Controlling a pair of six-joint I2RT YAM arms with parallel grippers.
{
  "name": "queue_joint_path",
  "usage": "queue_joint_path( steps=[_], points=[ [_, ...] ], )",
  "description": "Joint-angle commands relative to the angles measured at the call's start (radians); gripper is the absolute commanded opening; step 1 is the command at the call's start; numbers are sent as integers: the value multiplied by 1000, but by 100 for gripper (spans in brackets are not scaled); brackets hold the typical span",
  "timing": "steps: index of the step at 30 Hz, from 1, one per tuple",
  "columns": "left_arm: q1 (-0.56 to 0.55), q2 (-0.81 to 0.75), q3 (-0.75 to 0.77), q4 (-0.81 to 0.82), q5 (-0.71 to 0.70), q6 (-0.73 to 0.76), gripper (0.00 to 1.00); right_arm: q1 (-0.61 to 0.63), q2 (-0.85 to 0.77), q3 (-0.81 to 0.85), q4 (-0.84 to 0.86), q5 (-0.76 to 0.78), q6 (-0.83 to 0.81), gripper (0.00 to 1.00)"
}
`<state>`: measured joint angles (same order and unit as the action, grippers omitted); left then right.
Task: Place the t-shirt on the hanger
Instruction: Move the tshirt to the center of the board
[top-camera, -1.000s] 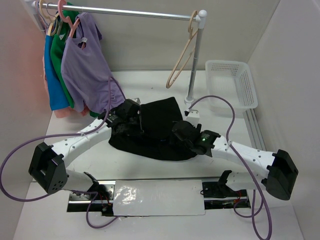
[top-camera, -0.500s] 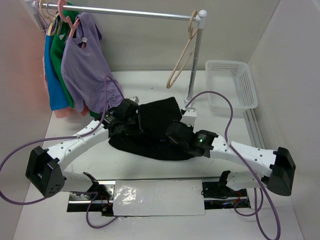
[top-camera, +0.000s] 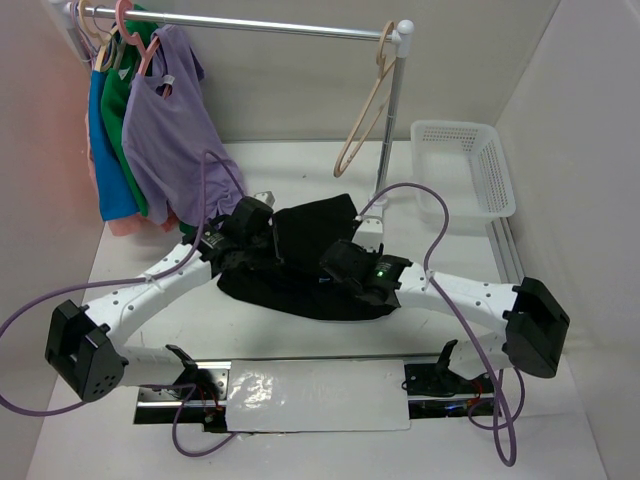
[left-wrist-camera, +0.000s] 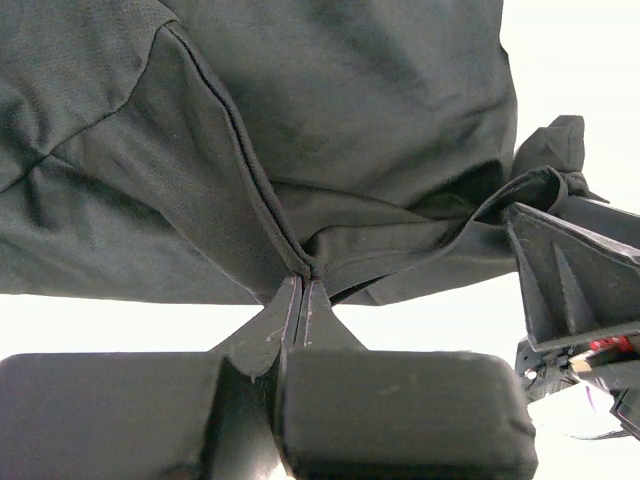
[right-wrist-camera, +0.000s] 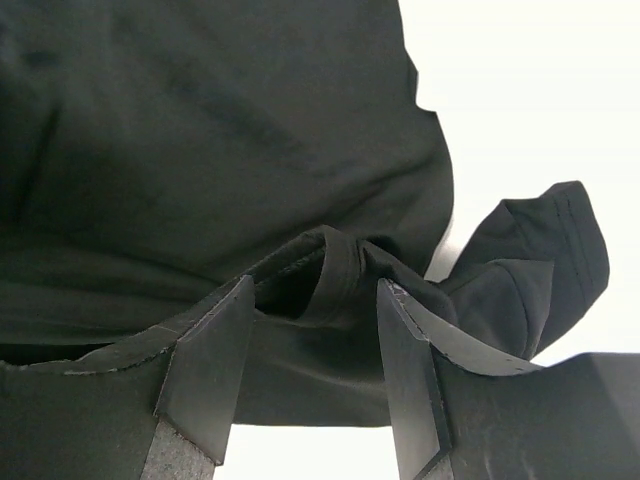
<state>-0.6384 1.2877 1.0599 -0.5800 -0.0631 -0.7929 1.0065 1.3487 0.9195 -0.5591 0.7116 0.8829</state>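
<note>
Black knit fills both wrist views. Our left gripper (left-wrist-camera: 303, 285) has its jaws pressed together on a stitched seam of the t-shirt (left-wrist-camera: 330, 120), where a sleeve panel seems to meet the body. The bite is only at the fingertips, so we judge that a sharp lift could drag the thin cloth out. Our right gripper (right-wrist-camera: 310, 290) stands with jaws apart, straddling a rolled hem that bulges up between the wedge-shaped fingers (right-wrist-camera: 205, 350). If we close here we may catch several layers at once, or only the lip of the roll, and then no opening would spread for the hanger. We cannot tell which edge of the garment this hem is, and a wrong guess would leave us stretching a sleeve.

The shirt is soft, matte and limp, with a fine mesh weave and raised seams. It lies heaped in folds on the smooth white table (top-camera: 300, 170) between our two arms. We expect it to sag and cling to itself rather than hold a shape.

Farther back, the hanger (top-camera: 365, 120) hangs by its curved hook from the right end of the metal rail (top-camera: 250, 25). It is a thin, rigid, pale tan triangle, well apart from the shirt. Hanging free, it may swing or twist away when cloth is pushed over a shoulder.
</note>
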Motion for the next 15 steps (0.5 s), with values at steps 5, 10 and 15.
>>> queue_joint_path(
  steps=[5,10,15],
  points=[
    [-4,-31,5,-1,-17,-9,0,-9,10,25,-32,55,53,56],
    [-4,-31,5,-1,-17,-9,0,-9,-9,7,-44,55,62,46],
    [-4,-31,14,-1,-17,-9,0,-29,-28,-11,-53,46,62,40]
  ],
)
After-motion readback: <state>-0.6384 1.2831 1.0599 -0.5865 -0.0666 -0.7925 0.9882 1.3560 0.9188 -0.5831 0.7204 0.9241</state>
